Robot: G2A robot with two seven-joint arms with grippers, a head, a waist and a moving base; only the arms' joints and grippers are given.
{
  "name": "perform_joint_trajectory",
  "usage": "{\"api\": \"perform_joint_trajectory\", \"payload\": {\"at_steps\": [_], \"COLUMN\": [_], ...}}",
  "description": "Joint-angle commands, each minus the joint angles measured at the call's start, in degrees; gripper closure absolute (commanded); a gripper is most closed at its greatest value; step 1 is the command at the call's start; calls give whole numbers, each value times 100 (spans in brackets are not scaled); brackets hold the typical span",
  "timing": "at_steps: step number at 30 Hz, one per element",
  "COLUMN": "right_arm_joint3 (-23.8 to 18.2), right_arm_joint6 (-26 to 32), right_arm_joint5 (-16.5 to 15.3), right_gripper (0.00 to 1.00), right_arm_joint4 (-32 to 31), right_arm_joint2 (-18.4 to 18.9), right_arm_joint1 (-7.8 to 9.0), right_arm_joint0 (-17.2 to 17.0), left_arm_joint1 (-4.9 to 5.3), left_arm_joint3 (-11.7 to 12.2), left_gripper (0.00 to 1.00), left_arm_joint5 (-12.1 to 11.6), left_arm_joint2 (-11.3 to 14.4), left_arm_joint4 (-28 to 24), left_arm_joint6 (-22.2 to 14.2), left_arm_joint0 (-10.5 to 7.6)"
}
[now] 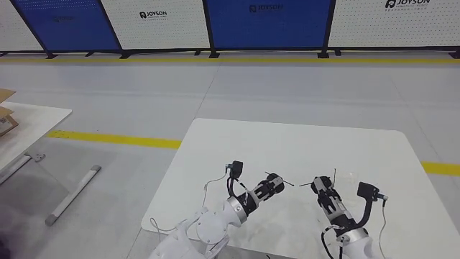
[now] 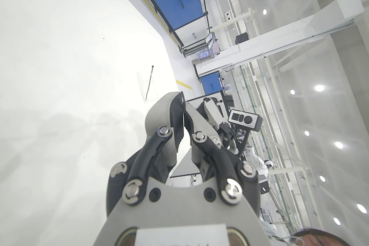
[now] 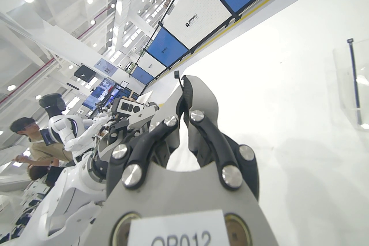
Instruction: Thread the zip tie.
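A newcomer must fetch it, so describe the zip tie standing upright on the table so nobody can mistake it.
On the white table, close beside the right gripper, stands a small clear holder. A thin black zip tie rises upright from it, square head on top. Two other zip ties are clamped, one in each gripper's jaws; this one stands free.

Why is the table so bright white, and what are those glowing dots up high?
Left wrist view: the table glares almost blank white, so the black zip tie stands out; the dots are ceiling lamps, blooming into bright blobs. Right wrist view: more glowing lamps, plus little glints on the clear holder. Top view: the light falls evenly across the table.
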Motion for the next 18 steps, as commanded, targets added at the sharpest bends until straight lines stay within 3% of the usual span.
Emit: {"api": "perform_joint_trajectory", "payload": {"at_steps": [1,4,13,18], "right_arm_joint3": [33,95,90,107], "right_arm_joint6": [-61,-154,-123,-208], "right_arm_joint5": [30,74,68,-22], "right_gripper": [100,100,100,100], "right_arm_joint4": [5,15,23,-48], "right_arm_joint2": [-23,-75,-78,-138], "right_arm_joint1": [-19,-46,-56,-96], "right_arm_joint0": [12,33,47,76], "left_arm_joint1": [-10,-23,-30,-66], "left_arm_joint3": [17,65,82,140], "left_gripper": [100,100,100,100], "left_arm_joint5": [-114,-263,-246,-361], "left_arm_joint2": [47,113,123,191], "left_arm_joint4": [246,547,599,780], "left_arm_joint6": [152,313,356,579], "left_arm_joint0": [-10,-12,-18,-55]}}
